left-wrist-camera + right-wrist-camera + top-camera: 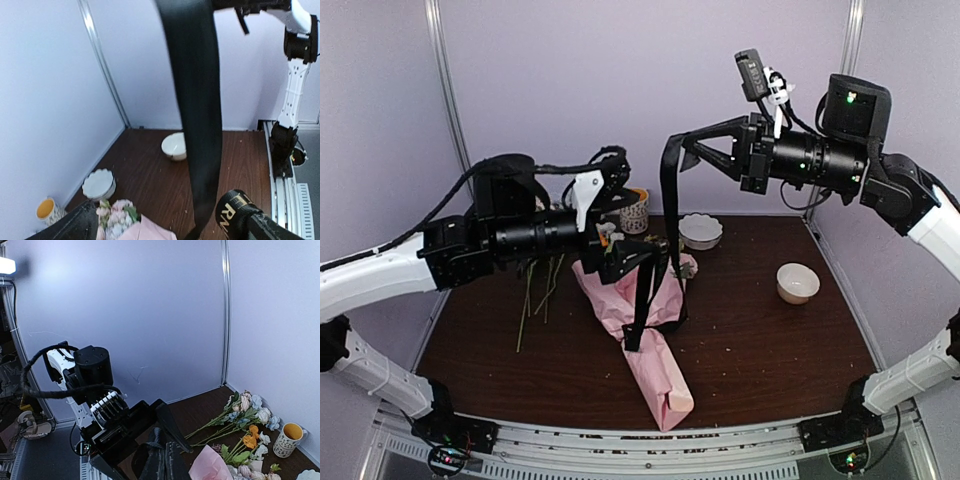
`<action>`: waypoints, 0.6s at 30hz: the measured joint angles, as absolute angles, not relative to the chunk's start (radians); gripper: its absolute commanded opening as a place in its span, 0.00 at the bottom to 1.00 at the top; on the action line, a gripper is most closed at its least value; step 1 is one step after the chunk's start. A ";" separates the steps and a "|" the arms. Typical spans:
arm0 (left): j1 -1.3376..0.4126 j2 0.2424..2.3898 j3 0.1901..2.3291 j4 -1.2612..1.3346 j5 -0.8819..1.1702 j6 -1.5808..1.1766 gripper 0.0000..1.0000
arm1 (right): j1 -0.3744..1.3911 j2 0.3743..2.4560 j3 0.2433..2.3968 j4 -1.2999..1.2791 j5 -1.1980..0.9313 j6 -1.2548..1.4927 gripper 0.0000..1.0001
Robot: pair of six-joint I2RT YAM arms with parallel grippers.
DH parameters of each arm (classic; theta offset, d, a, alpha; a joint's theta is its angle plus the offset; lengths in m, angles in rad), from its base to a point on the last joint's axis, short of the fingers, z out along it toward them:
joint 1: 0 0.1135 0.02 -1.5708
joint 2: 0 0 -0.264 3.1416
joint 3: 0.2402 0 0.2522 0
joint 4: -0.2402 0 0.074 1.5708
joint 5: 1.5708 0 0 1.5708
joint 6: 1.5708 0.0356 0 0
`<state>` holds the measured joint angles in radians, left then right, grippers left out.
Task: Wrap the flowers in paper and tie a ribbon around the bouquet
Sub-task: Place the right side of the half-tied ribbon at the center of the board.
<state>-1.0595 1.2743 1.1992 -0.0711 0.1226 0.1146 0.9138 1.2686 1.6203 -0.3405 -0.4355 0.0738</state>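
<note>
Ribbon (669,200) hoisted above the bouquet (660,385)
My right pincer (686,150) clamps the ribbon high so it apparently loops the bouquet; my left pincer (642,262) gapes apart, straddling it.

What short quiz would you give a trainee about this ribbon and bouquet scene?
1. True or false: the ribbon hangs from the right fingers.
2. Which are open? A: the left fingers. B: the right fingers.
3. Fill in: the bouquet lies on the ____.

Key: 1 true. 2 A. 3 table.
</note>
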 measured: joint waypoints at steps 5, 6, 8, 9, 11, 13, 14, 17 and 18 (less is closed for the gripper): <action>-1.060 1.386 1.333 -0.049 0.219 0.169 0.98 | 0.928 1.297 1.647 -0.353 -0.448 0.066 0.00; -1.060 1.393 1.333 -0.065 0.233 0.186 0.98 | 0.930 1.297 1.647 -0.357 -0.448 0.064 0.00; -1.060 1.388 1.326 -0.091 0.239 0.209 0.98 | 0.930 1.296 1.647 -0.362 -0.445 0.054 0.00; -1.060 1.370 1.301 -0.101 0.229 0.226 0.98 | 0.931 1.296 1.647 -0.367 -0.443 0.051 0.00; -1.059 1.288 1.213 -0.122 0.157 0.248 0.98 | 0.931 1.295 1.647 -0.380 -0.433 0.045 0.00; -1.036 1.173 1.108 -0.189 0.020 0.244 0.98 | 0.931 1.290 1.644 -0.391 -0.421 0.037 0.00; -1.006 1.137 1.096 -0.262 -0.053 0.218 0.98 | 0.931 1.285 1.640 -0.395 -0.413 0.032 0.00; -0.839 1.177 1.187 -0.521 -0.303 0.084 0.98 | 0.931 1.265 1.627 -0.398 -0.394 0.024 0.00; -0.787 1.231 1.238 -0.613 -0.392 0.028 0.98 | 0.931 1.262 1.627 -0.398 -0.390 0.023 0.00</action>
